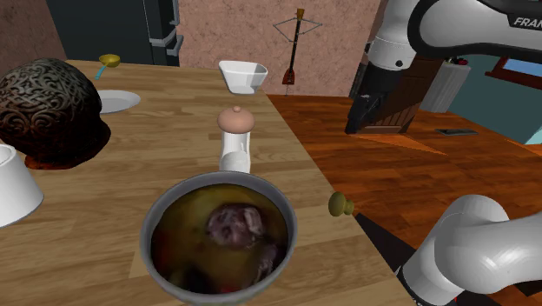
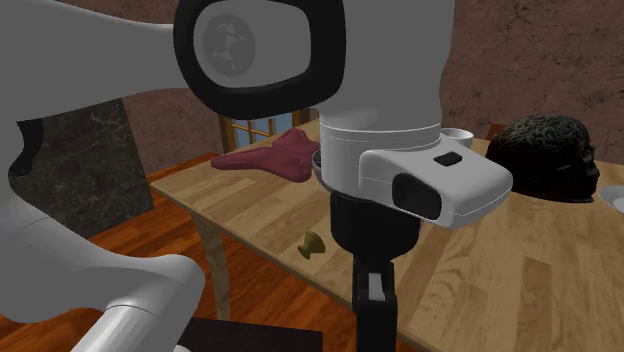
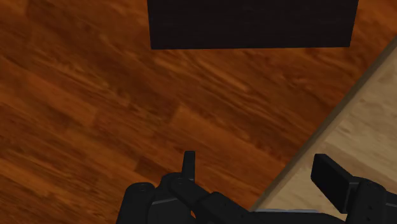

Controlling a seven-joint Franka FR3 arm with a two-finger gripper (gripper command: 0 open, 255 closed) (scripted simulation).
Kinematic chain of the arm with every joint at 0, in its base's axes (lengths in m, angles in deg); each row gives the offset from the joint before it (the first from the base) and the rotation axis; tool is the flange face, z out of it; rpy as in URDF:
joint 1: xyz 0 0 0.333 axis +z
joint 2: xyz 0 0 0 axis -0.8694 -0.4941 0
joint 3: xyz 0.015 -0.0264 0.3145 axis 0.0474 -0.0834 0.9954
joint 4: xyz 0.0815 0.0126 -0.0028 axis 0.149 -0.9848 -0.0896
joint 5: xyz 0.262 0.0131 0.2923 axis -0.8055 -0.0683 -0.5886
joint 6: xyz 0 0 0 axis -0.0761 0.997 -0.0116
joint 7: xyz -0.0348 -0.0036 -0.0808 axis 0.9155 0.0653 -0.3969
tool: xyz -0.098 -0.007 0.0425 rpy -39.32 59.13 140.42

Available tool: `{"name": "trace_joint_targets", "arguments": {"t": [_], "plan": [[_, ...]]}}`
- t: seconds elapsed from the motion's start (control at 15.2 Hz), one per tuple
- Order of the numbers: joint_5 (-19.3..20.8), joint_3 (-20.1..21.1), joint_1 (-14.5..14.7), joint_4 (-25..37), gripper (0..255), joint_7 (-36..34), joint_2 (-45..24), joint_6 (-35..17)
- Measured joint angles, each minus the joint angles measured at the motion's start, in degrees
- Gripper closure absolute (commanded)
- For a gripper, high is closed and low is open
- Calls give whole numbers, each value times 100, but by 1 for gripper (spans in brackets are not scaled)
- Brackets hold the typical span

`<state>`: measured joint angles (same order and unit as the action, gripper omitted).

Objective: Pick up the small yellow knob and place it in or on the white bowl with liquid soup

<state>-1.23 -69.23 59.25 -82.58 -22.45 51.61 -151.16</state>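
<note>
In the shoulder view the grey soup bowl [image 1: 148, 228] sits on the wooden table [image 1: 113, 182]. At its three o'clock, the small yellow knob [image 1: 340, 205] rests at the table's very edge. The wrist view shows the gripper [image 3: 254, 158] over the floor [image 3: 95, 95] beside that edge, jaws apart and empty. The reach seems to be the step in hand. Next, I judge, it must centre above the knob, descend and close.

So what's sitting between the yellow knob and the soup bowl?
Nothing. In the shoulder view, only bare wooden tabletop lies between the knob, at the table's edge, and the grey rim of the soup bowl.
</note>
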Motion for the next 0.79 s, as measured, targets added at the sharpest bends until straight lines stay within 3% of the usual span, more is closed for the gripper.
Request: {"name": "trace_joint_targets", "arguments": {"t": [0.26, 0.79], "plan": [[-212, 214, 48, -152, 0, -326, 153, 101], [-1206, 1114, 298, -606, 0, -1660, 578, 363]]}}
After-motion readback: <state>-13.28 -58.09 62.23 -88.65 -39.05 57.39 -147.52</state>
